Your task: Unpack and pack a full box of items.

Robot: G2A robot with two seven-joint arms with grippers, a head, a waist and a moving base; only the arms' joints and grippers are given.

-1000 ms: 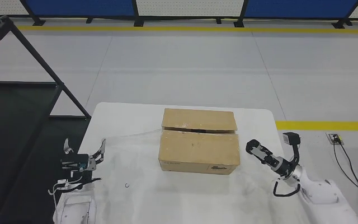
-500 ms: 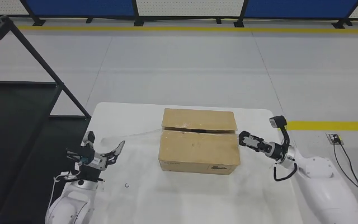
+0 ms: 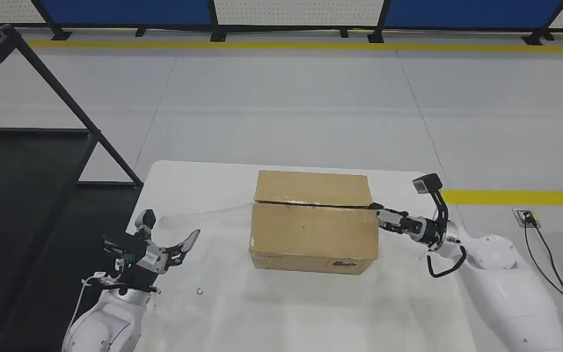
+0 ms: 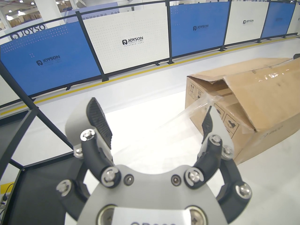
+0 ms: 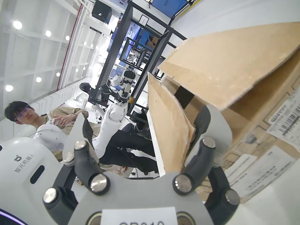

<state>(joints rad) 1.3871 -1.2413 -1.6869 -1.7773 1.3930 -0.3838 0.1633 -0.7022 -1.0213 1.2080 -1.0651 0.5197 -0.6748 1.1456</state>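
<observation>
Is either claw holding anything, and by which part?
Nothing is gripped. The right claw is open astride the box's near top flap; the left claw is open too.

- One cardboard box [image 3: 308, 261].
- Two top flaps: far flap [image 3: 312, 187], near flap [image 3: 308, 227].
- Two claws: left claw [image 3: 171, 226], right claw [image 3: 380, 218].
- One table [image 3: 220, 312].
- One small ring [image 3: 201, 291].
- One strip of clear tape [image 4: 185, 115].

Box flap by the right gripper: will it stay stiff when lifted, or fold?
The flap looks like thin corrugated board with a ragged edge, so it will likely bend at its crease rather than lift the box. The box sits broad and flat, so tipping seems unlikely; weight unclear.
</observation>
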